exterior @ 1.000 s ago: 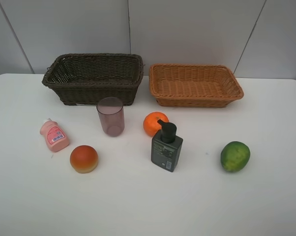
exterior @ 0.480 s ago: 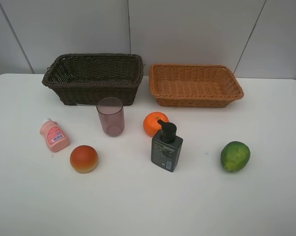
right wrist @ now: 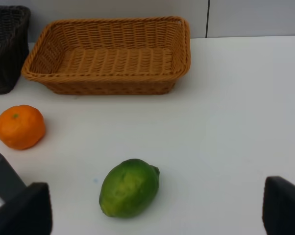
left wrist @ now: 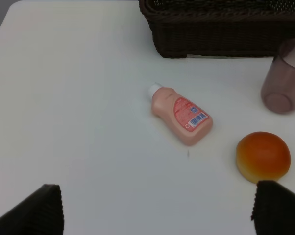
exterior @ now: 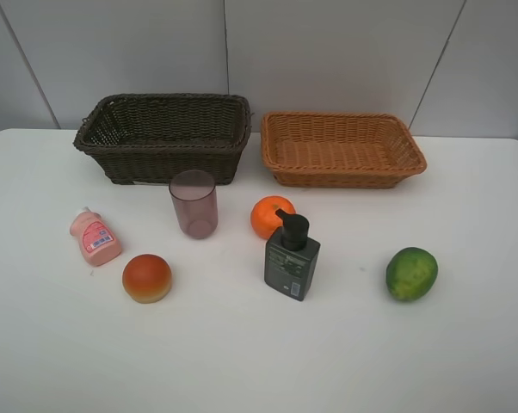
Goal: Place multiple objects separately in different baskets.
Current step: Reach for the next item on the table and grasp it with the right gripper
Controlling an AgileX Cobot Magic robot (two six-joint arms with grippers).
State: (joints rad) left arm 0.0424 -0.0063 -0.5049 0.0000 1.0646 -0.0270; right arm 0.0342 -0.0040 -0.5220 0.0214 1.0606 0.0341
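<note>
The dark brown basket [exterior: 163, 135] and the orange-tan basket [exterior: 342, 148] stand side by side at the back, both empty. In front lie the pink bottle [exterior: 95, 237], the red-orange bun [exterior: 147, 278], the purple cup [exterior: 194, 203], the orange [exterior: 271, 216], the grey pump bottle [exterior: 292, 258] and the green fruit [exterior: 411, 273]. My left gripper [left wrist: 157, 210] is open, above the table near the pink bottle [left wrist: 183, 114] and bun [left wrist: 263, 156]. My right gripper [right wrist: 155, 210] is open, near the green fruit [right wrist: 129, 187]. Neither gripper shows in the exterior view.
The white table [exterior: 259, 353] runs to a grey panelled wall [exterior: 328, 52] behind the baskets. The cup [left wrist: 283, 81] stands close in front of the dark basket [left wrist: 221, 29]. The pump bottle stands right in front of the orange [right wrist: 20, 126].
</note>
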